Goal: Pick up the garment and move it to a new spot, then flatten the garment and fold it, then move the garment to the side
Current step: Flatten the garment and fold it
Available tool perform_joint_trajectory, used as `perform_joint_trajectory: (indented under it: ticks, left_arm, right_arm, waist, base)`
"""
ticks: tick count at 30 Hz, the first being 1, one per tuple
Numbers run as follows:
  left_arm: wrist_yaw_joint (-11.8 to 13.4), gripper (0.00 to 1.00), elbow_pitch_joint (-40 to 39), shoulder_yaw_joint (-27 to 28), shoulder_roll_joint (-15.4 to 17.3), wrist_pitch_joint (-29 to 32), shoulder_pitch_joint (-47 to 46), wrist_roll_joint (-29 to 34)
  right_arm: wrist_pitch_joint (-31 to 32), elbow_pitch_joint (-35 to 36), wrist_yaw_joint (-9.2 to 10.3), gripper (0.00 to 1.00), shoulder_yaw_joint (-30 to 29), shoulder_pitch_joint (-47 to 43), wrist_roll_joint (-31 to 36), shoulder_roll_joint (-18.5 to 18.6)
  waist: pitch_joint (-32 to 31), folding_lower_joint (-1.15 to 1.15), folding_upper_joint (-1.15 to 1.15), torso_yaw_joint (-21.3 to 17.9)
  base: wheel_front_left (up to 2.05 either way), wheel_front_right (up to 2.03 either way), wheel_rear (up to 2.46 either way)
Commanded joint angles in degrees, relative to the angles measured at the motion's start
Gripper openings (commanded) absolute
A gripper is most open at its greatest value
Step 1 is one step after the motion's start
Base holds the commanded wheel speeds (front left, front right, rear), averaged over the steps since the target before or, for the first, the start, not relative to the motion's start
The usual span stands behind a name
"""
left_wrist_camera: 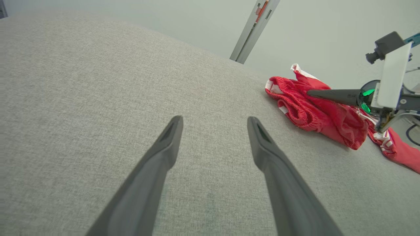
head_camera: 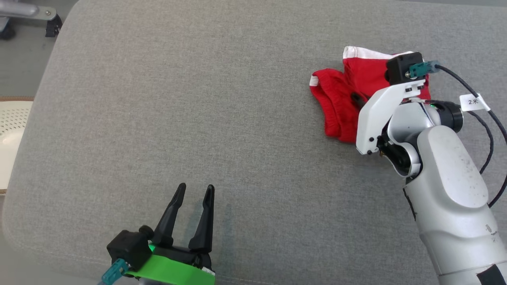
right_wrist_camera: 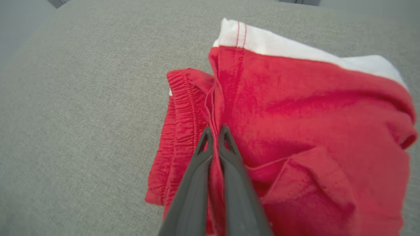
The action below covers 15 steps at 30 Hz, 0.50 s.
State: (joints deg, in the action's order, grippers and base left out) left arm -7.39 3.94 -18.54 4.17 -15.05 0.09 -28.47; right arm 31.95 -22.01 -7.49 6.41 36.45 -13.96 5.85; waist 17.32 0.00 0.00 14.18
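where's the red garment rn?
Head view, upper right of the grey fabric cushion: crumpled red-and-white cloth garment, pinched in the shut jaws of the right gripper.

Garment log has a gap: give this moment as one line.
right claw: shut on garment | left claw: open, over grey surface | garment: bunched

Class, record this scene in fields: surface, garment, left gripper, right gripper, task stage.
surface: grey cushion
garment: red with white trim, bunched, lying on the cushion's right side
left gripper: open, over bare cushion, apart from the garment
right gripper: shut, pinching a fold of the garment beside its elastic band
task stage: garment gripped, not yet flattened or folded
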Motion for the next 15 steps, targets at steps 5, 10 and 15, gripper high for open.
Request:
perform_joint_trajectory:
  ticks: [5, 10, 15]
  left_arm:
    - [-0.2, 1.0, 0.5, 0.6, -0.6, -0.1, 0.3, -0.3]
    - [-0.2, 1.0, 0.9, 0.3, -0.8, -0.1, 0.7, 0.0]
    - [-0.2, 1.0, 1.4, 0.7, -0.8, -0.1, 1.1, 0.5]
  right_arm:
    - [-2.1, -2.3, 0.02, 0.0, 1.2, -1.2, -0.8, -0.6]
    - [-4.4, -3.3, 0.02, 0.0, 4.1, -1.5, -1.6, -0.9]
    - [-9.0, -3.9, 0.02, 1.0, 7.8, -2.1, -1.6, -0.9]
  waist:
    - [-0.9, 0.0, 0.0, 0.6]
    - [-1.7, 0.0, 0.0, 0.0]
    - [-3.1, 0.0, 0.0, -0.9]
  base:
    - [0.0, 0.0, 0.0]
    - [0.0, 0.0, 0.0]
    - [0.0, 0.0, 0.0]
